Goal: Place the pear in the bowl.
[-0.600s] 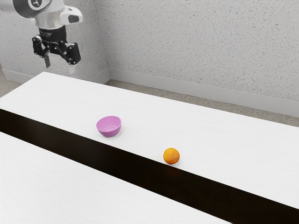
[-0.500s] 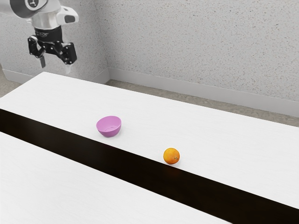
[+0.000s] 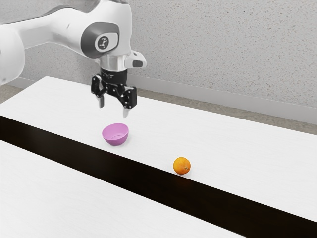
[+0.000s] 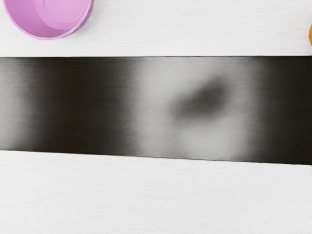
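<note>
Near to far. Dark band (image 3: 89, 161) across white worktop (image 3: 223, 134), glossy in the wrist view. Just past its far edge: round orange fruit (image 3: 182, 165), resting on the worktop. By colour and shape an orange, not a pear; confirm the target before committing. Farther back, toward the exterior view's left: pink bowl (image 3: 116, 135), upright, empty, well apart from the fruit. Then, up in the air by the bowl: tool (image 3: 113, 107), released, fingers spread, nothing between.

Step in hand, as judged: approach for the grasp. If cleared to take the fruit, travel toward the exterior view's right at height, well over the bowl's rim. Centre above the fruit before dropping. Come down straight, one finger each side, no brushing on the way; round, so likely to roll onto the band if nudged. Stop with fingertips at or below the widest part, short of the worktop. Close slowly and evenly. Lift a little, check for slip, then carry. Nothing placed yet; whole job still ahead.
</note>
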Robot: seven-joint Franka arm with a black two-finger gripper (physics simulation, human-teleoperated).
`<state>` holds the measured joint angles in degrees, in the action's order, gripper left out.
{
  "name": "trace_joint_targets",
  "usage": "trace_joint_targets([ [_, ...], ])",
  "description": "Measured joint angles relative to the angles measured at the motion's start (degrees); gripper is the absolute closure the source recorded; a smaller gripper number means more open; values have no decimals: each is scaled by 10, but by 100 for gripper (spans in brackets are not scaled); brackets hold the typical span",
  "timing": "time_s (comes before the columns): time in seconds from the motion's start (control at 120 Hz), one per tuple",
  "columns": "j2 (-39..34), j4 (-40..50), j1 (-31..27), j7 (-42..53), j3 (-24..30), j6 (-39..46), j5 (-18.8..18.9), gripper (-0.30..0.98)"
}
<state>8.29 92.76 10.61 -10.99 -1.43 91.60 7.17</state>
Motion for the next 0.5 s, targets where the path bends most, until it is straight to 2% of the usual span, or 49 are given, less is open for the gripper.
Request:
trace_joint_targets([
  [0.25, 31, 36, 2, -36, 18, 77, -19, 0],
  [0.5, 122, -3, 4, -242, 20, 171, -135, 0],
])
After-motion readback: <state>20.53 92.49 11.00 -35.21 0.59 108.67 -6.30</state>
